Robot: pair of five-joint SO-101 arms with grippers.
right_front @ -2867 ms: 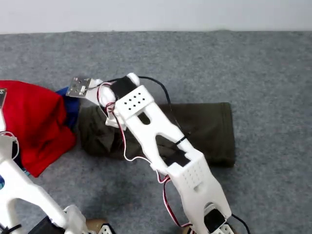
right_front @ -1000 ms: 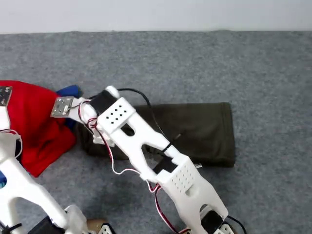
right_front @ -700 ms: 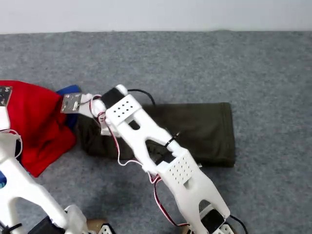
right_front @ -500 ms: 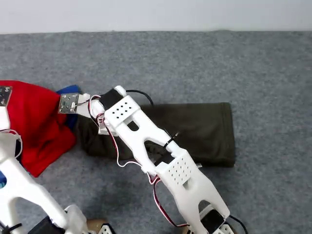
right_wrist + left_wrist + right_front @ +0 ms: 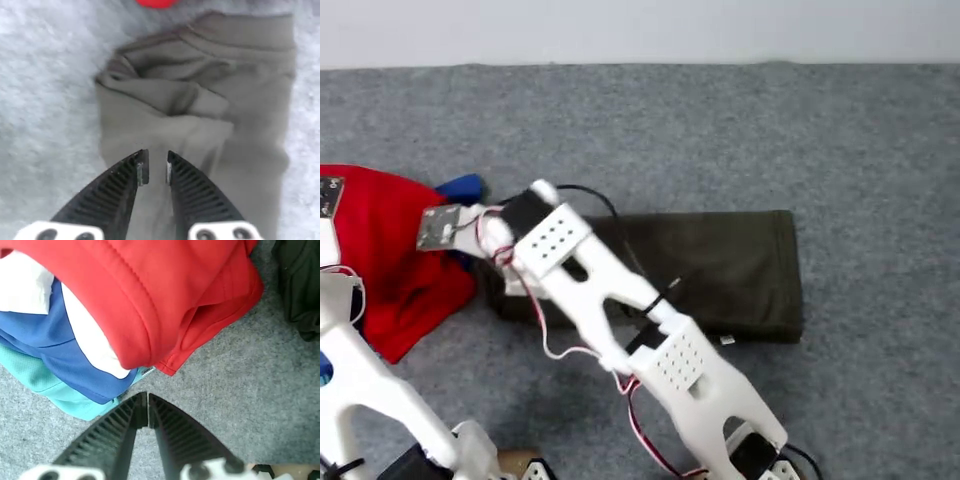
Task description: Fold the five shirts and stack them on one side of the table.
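A folded olive shirt (image 5: 735, 265) lies mid-table, its left end rumpled (image 5: 165, 95). My right arm (image 5: 565, 255) stretches across it toward the left. In the right wrist view my right gripper (image 5: 153, 169) hovers over the olive cloth, its fingers a narrow gap apart with nothing between them. At the left edge sits a pile topped by a red shirt (image 5: 390, 250), with a white shirt (image 5: 85, 330), a blue shirt (image 5: 60, 365) and a teal shirt (image 5: 45, 385) beneath it. My left gripper (image 5: 148, 404) is shut and empty, above bare table beside that pile.
The grey carpet-like table top (image 5: 800, 130) runs back to a pale wall (image 5: 640, 30). The left arm's white body (image 5: 360, 390) stands at the near left corner. Bare surface lies to the right of and behind the olive shirt.
The right arm's wrist has swung back and forth over the olive shirt's left end and now sits farther left, nearer the red pile. The left arm has stayed put.
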